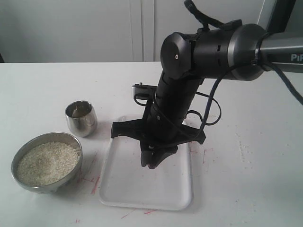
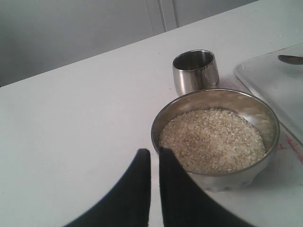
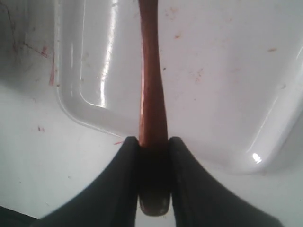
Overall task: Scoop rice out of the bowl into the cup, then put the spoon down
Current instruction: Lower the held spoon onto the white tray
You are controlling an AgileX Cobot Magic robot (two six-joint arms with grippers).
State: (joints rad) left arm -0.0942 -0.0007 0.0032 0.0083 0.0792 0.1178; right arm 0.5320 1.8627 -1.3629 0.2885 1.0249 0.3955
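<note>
Slim reddish-brown wooden spoon is pinched by right gripper fingers over white plastic tray; left gripper's are nearly pressed together, empty. Grip shd be kept firm, scoop level, twd wide steel bowl of rice.

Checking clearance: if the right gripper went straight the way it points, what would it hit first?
Likely the white tray just below the right gripper, whose fingers grip the spoon; gap unclear.
</note>
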